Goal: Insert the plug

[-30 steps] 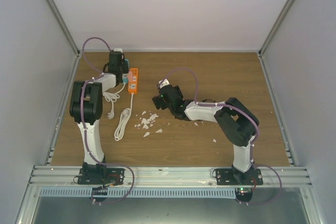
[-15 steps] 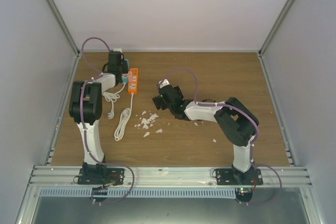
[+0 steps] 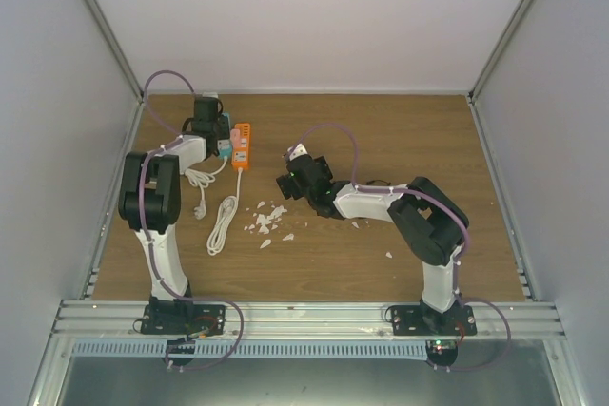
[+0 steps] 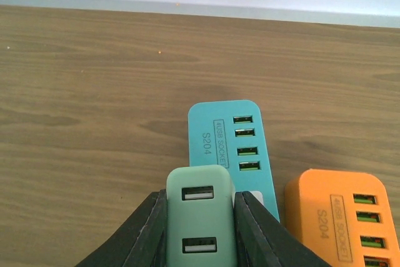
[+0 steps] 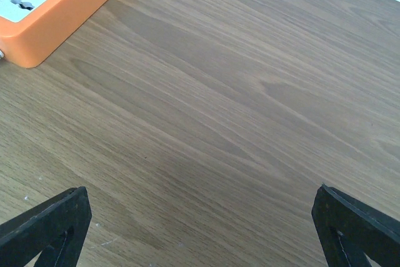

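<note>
Aligning mint-green USB charger plug (image 4: 199, 211), pinched in left gripper (image 4: 201, 242) jaws, over teal power strip (image 4: 228, 154) below; next needing straight push down; right gripper (image 5: 200, 223) jaws spread.

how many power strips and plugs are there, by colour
teal power strip: 1
orange power strip: 1
green plug: 1
pink plug: 1
total: 4
</note>
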You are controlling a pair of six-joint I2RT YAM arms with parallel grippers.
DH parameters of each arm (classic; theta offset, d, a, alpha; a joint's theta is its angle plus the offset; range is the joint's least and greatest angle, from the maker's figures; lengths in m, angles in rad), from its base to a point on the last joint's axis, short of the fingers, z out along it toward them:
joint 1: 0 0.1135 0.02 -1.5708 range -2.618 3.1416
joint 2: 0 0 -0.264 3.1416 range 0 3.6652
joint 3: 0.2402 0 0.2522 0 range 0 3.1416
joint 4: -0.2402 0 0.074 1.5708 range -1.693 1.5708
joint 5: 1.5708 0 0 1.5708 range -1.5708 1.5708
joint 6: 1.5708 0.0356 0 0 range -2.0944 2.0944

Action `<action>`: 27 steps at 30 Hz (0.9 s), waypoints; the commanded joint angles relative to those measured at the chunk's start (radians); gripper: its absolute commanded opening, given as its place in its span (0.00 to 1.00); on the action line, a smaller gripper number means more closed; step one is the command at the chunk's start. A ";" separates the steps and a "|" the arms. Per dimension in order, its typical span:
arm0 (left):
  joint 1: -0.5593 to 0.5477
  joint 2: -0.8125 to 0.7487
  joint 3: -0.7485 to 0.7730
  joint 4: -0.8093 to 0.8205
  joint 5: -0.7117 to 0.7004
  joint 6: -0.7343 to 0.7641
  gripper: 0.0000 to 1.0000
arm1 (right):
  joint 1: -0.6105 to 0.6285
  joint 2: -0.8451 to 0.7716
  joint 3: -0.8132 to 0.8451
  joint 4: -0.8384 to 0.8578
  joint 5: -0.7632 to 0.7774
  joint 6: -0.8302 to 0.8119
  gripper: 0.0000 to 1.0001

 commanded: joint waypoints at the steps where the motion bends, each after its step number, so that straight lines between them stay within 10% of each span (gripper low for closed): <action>1: 0.002 -0.028 -0.064 -0.109 0.021 -0.026 0.00 | 0.010 0.012 0.018 -0.001 0.034 -0.002 1.00; 27: -0.073 0.098 -0.045 -0.237 -0.284 -0.084 0.00 | 0.010 0.022 0.037 -0.041 0.089 0.007 1.00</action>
